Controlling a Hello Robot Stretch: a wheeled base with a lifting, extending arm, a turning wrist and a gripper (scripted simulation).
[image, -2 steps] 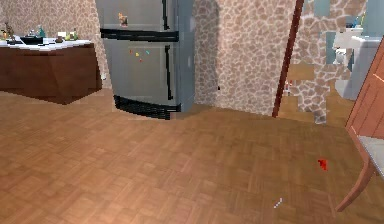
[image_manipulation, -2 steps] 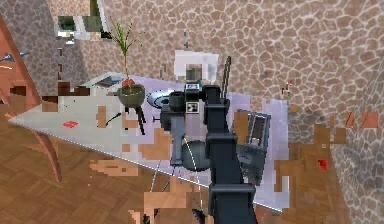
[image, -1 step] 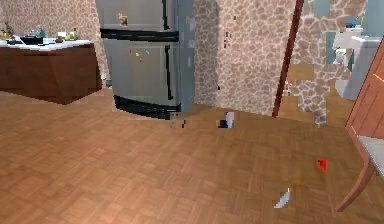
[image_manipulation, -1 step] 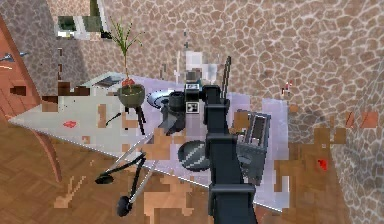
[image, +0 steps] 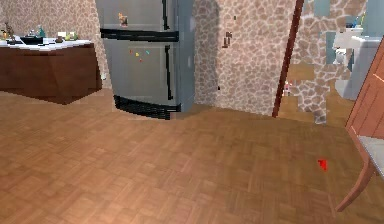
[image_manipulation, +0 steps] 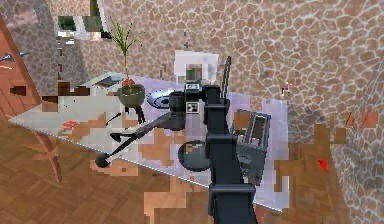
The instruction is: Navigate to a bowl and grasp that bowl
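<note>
Stretching across the pale desk (image_manipulation: 50, 113), the dark arm (image_manipulation: 228, 172) ends at two small white marker squares near the desk's far edge, with the end effector (image_manipulation: 173, 101) reaching to the lower left from them. A round, pale, shallow bowl (image_manipulation: 156, 99) lies on the desk right beside the arm's wrist. Whether the two touch cannot be told, nor can the end effector's state or whether it holds anything. A potted plant (image_manipulation: 130, 93) stands just left of the bowl, toward the desk's far left corner. The long dark end effector reaches slanted across the middle of the desk. A round grey dish (image_manipulation: 192, 153) sits beside the arm, closer to the near edge. A toaster (image_manipulation: 256, 140) stands by the right edge. In the forward view a grey fridge (image: 145, 55) stands against a stone wall (image: 250, 60), with a dark wooden cabinet (image: 45, 72) to its left. A small red thing (image: 322, 164) lies on the wooden floor (image: 150, 170).
</note>
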